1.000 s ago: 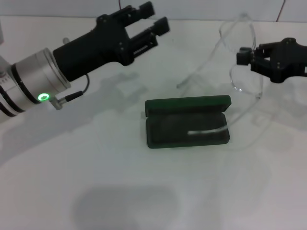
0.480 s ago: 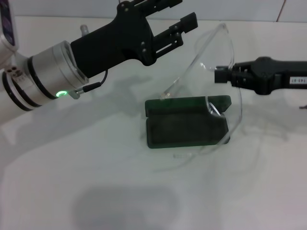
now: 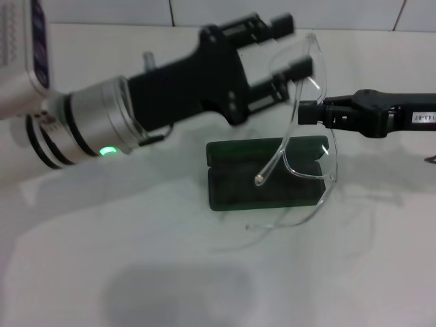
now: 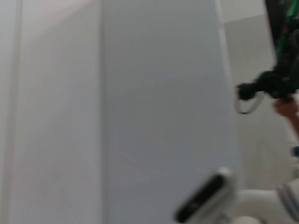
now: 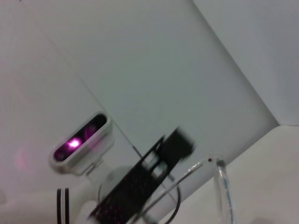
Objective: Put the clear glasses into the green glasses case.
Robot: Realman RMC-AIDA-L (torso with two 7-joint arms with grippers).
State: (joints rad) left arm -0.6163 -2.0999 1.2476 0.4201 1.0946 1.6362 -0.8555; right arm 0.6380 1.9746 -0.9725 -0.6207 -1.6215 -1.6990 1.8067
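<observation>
Right gripper (image 3: 304, 113) clamps the clear glasses (image 3: 310, 146) above the green glasses case (image 3: 231, 184) — left gripper (image 3: 291, 46) spread apart

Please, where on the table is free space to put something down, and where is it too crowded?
The table is bare in front of the green case and along its near left side. It is crowded above and behind the case: the right gripper holds the clear glasses there, and the left gripper reaches in with open jaws.
</observation>
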